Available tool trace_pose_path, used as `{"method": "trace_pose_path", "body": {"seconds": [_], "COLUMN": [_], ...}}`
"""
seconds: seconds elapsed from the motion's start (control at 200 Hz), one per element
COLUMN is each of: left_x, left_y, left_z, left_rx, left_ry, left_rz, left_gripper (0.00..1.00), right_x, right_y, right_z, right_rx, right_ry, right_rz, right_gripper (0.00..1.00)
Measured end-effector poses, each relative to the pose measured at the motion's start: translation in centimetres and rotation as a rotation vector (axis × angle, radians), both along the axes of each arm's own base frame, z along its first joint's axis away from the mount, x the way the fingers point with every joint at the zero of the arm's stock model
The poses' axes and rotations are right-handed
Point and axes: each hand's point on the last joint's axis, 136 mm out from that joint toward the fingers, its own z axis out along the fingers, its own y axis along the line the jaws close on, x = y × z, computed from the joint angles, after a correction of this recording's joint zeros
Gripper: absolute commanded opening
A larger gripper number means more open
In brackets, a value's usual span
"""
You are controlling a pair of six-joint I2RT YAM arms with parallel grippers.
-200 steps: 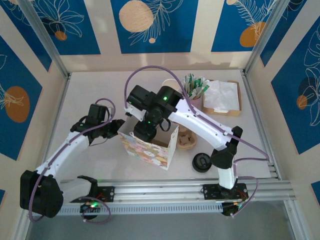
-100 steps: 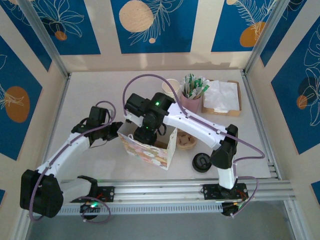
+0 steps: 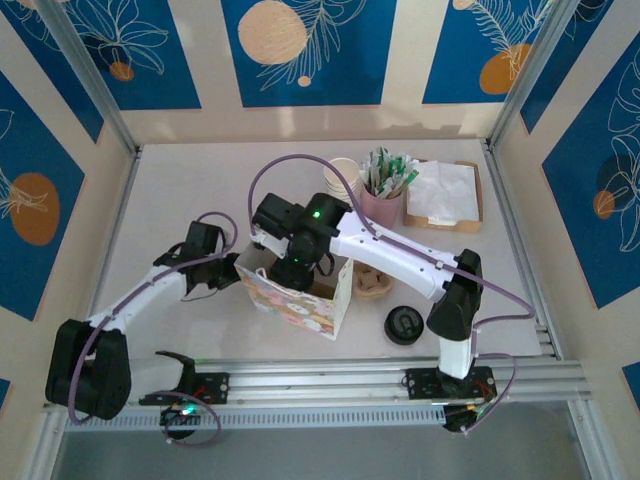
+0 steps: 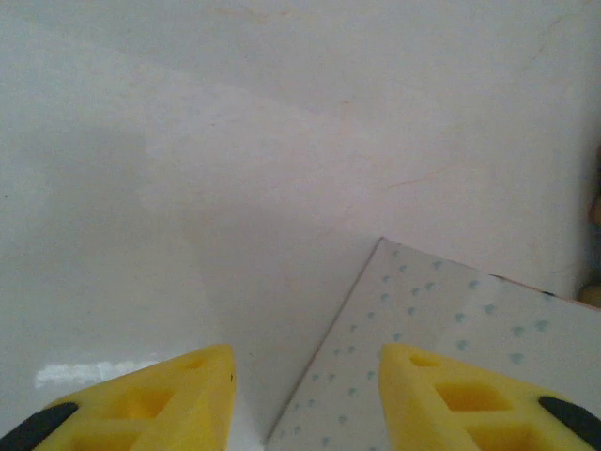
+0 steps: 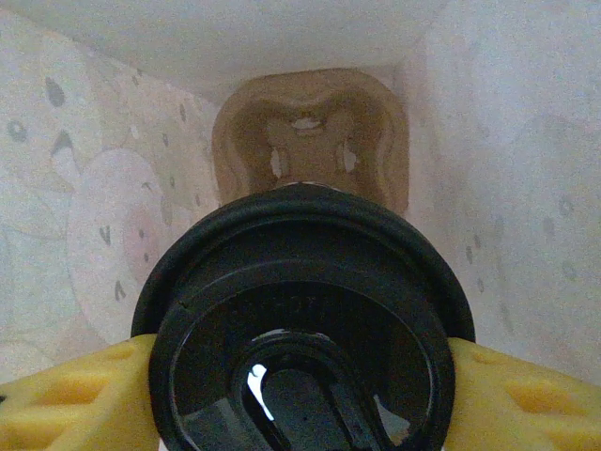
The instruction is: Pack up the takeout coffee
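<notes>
Down the middle of the right wrist frame, the takeout coffee (image 5: 300,319) hangs inside the patterned paper bag (image 5: 56,188). Its round black lid faces the camera. A brown pulp cup carrier (image 5: 310,122) lies beyond it at the upper middle, on the bag's floor. Whether the cup's base already touches that carrier is hidden by the lid.

By its look, the cup will be thin-walled and easy to dent. If it is full, it will be heavier than it seems and will slosh when tipped. The lid is smooth plastic, probably only pressed on, so a hard squeeze or a pull by the lid alone could pop it off. The safest hold is on the cup wall just under the lid's rim, where the rolled lip stiffens the paper, with the cup kept upright.

The right fingers (image 5: 66,395) sit higher than that, on the lid. The yellow fingers at lower left and lower right overlap the lid's rim on either side, pressing on the lid itself and clamped on it.

Along the bottom of the left wrist frame, the left fingers (image 4: 160,404) stand well apart and released. The bag's dotted side panel rises between them over the white tabletop (image 4: 188,141), and nothing looks pinched.
</notes>
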Motion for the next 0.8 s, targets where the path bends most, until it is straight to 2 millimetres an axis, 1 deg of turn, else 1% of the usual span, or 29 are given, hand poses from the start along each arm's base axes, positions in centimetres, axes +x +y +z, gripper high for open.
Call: {"method": "trace_pose_path", "body": {"seconds": [0.185, 0.435, 0.8], "left_x": [-0.6, -0.4, -1.3], "left_y": [0.1, -0.4, -0.2], "left_z": [-2.1, -2.8, -4.7], "left_rx": [-0.01, -0.035, -0.036], "left_ry": [0.041, 0.042, 0.082], "left_rz": [0.023, 0.017, 0.03], "left_gripper": [0.41, 0.39, 0.38], "right_x": [0.1, 0.4, 0.9], "right_y": [1.0, 1.7, 2.6], "right_z": [0.1, -0.3, -1.3], "right_rx": [0.031, 0.054, 0.084], "right_ry": [-0.02, -0.032, -0.043], "right_rz": [0.011, 0.012, 0.001], "right_gripper": [0.54, 0.53, 0.52]}}
